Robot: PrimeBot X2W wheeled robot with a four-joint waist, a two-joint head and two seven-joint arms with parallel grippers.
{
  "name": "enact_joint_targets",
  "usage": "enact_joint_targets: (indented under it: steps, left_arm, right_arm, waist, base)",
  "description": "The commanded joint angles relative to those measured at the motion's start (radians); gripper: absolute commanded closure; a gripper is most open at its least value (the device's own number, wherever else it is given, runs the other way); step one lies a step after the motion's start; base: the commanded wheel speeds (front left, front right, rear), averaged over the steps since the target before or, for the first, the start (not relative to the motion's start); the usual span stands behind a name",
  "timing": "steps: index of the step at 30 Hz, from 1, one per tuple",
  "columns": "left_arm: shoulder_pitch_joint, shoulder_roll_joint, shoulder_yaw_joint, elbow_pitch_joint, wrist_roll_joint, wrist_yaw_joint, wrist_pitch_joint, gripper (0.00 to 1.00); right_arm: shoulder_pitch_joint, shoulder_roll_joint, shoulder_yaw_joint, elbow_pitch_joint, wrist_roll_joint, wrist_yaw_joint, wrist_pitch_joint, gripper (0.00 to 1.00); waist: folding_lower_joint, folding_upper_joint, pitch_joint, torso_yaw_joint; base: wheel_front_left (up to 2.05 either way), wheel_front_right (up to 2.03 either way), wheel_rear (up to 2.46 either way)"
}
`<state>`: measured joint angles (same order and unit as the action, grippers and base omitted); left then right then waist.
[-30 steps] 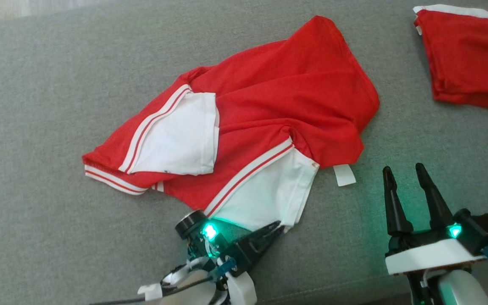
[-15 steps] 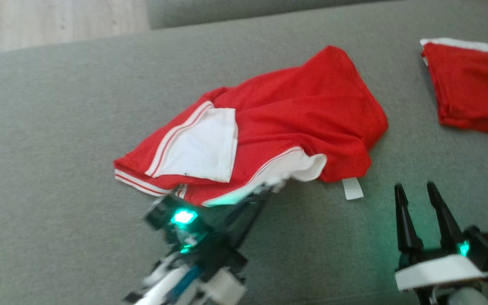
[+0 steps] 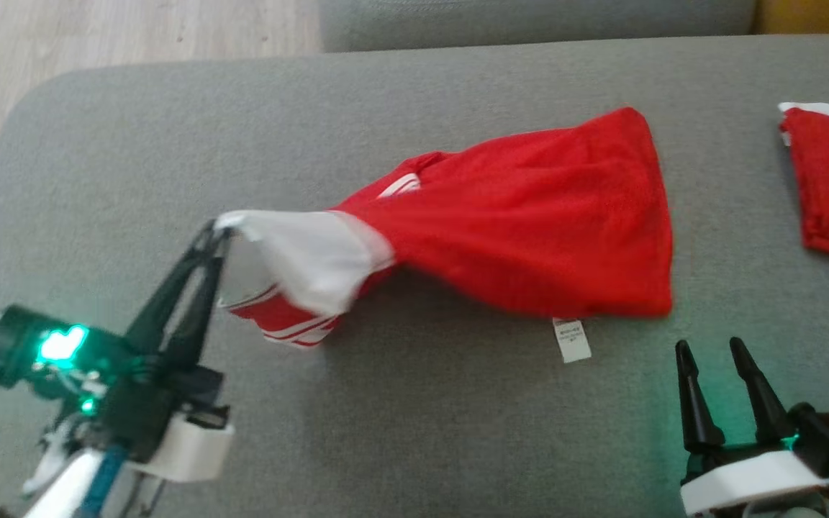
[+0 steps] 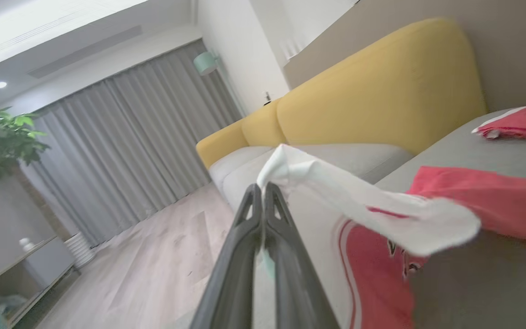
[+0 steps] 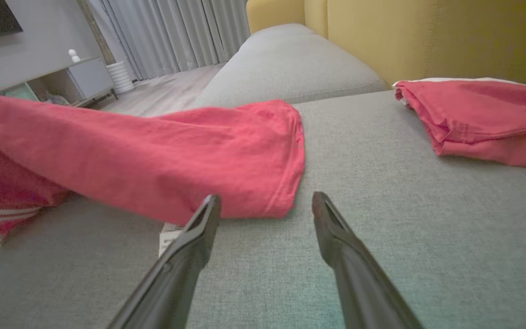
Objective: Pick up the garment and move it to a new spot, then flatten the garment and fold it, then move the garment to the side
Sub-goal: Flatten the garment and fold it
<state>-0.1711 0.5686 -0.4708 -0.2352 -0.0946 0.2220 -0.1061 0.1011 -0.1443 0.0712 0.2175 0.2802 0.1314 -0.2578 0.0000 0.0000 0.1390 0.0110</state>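
Head view: left gripper [image 3: 214, 232] pinched shut on the white end of the red-and-white knit garment [image 3: 529, 216]. That end is raised; the rest lies stretched across the grey fabric sofa seat [image 3: 400, 432]. Right gripper [image 3: 711, 347] is spread wide and empty, near the garment's white care label [image 3: 571, 339]. A folded red cloth [image 3: 828, 187] lies well apart, far right.

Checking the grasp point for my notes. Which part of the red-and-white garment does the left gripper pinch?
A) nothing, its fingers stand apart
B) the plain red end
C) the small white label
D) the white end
D: the left gripper is shut on the white end of the garment, while the label lies on the sofa well away from it.
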Motion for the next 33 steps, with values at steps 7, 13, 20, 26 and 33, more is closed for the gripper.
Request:
enact_joint_targets:
  steps: [7, 13, 20, 26, 33]
  left_arm:
    - [-0.025, 0.059, 0.103, 0.025, -0.033, 0.018, -0.053, 1.00]
    - [-0.063, 0.034, 0.091, 0.074, -0.042, 0.008, -0.088, 1.00]
    - [-0.093, 0.003, 0.068, 0.113, -0.046, 0.001, -0.107, 1.00]
    - [-0.112, 0.003, 0.063, 0.104, -0.043, -0.005, -0.124, 1.00]
    - [-0.113, 0.033, 0.091, 0.005, -0.044, -0.006, -0.143, 1.00]
  right_arm:
    - [-0.040, -0.063, 0.099, 0.049, 0.011, -0.001, -0.004, 0.00]
    - [-0.103, -0.108, 0.180, 0.124, 0.052, -0.001, -0.004, 0.00]
    - [-0.175, -0.132, 0.263, 0.191, 0.101, -0.001, -0.004, 1.00]
    - [-0.195, -0.139, 0.251, 0.130, 0.104, -0.001, -0.004, 1.00]
    - [-0.107, -0.161, 0.132, -0.084, 0.058, -0.001, -0.004, 1.00]
  waist:
    - [0.0000, 0.0000, 0.041, 0.048]
    - [0.0000, 0.0000, 0.066, 0.083]
    - [0.0000, 0.0000, 0.068, 0.090]
    - [0.0000, 0.0000, 0.057, 0.067]
    - [0.0000, 0.0000, 0.008, 0.013]
  base:
    - [0.00, 0.00, 0.00]
    - [0.00, 0.00, 0.00]
    - [0.00, 0.00, 0.00]
    - [0.00, 0.00, 0.00]
    - [0.00, 0.00, 0.00]
